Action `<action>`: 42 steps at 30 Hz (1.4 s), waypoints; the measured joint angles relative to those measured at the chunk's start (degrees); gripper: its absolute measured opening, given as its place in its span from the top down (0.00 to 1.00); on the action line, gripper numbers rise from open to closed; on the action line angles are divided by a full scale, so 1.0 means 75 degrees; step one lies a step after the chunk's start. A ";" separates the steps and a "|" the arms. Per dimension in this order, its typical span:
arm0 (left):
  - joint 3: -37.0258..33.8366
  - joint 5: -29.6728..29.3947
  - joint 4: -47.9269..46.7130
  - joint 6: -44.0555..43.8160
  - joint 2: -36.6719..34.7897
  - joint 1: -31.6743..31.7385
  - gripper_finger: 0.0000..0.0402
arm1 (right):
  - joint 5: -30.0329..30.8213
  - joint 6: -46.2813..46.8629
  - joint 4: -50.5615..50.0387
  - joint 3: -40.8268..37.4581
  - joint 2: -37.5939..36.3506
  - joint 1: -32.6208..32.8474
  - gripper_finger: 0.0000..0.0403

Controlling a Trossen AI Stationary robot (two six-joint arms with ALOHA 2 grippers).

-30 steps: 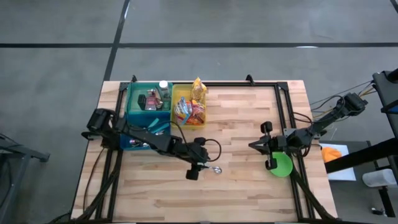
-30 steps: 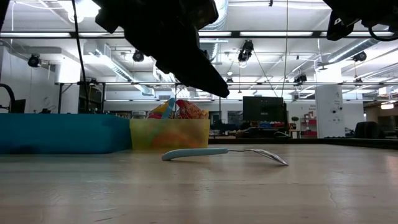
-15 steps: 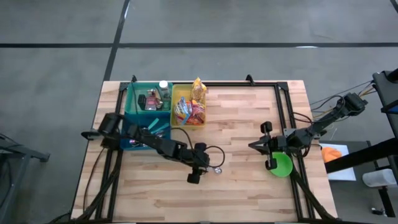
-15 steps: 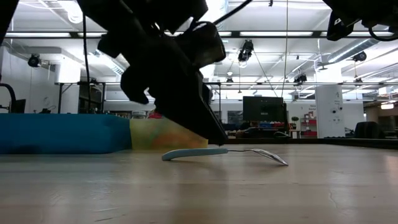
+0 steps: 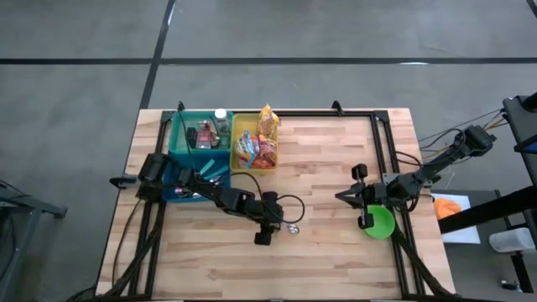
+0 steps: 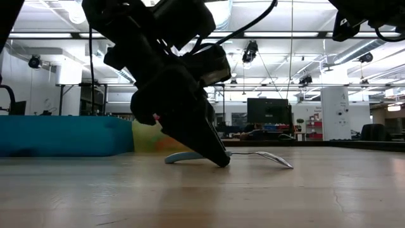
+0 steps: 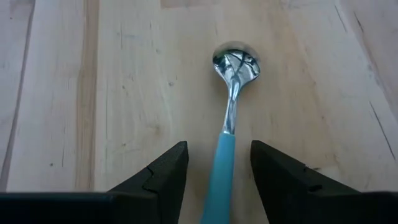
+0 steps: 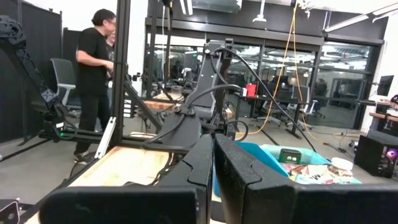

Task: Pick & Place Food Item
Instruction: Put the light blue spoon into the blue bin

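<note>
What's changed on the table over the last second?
The left gripper came down over the spoon; its open fingers now straddle the blue handle at the table, not yet closed on it. The spoon, the bins, the green bowl and the shut right gripper stayed put.

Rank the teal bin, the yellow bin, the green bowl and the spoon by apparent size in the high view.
1. teal bin
2. yellow bin
3. green bowl, partly hidden under the right arm
4. spoon, mostly hidden by the left gripper
</note>
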 joint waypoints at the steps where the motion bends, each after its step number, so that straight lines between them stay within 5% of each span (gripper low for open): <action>1: 0.0000 -0.0003 -0.0002 0.0000 0.0005 0.0004 0.56 | 0.0001 0.0000 0.0001 0.0000 0.0000 0.0000 0.97; 17: 0.0000 -0.0032 -0.0009 -0.0023 0.0020 0.0016 0.91 | 0.0001 0.0000 0.0001 0.0000 0.0000 0.0000 0.97; 34: -0.0010 -0.0009 -0.0006 -0.0017 -0.0043 0.0016 0.94 | 0.0001 0.0000 0.0001 0.0000 0.0000 0.0000 0.97; 42: -0.0025 -0.0405 -0.0790 0.0003 -0.0802 0.0010 0.94 | 0.0001 0.0000 0.0004 0.0000 0.0000 0.0000 0.97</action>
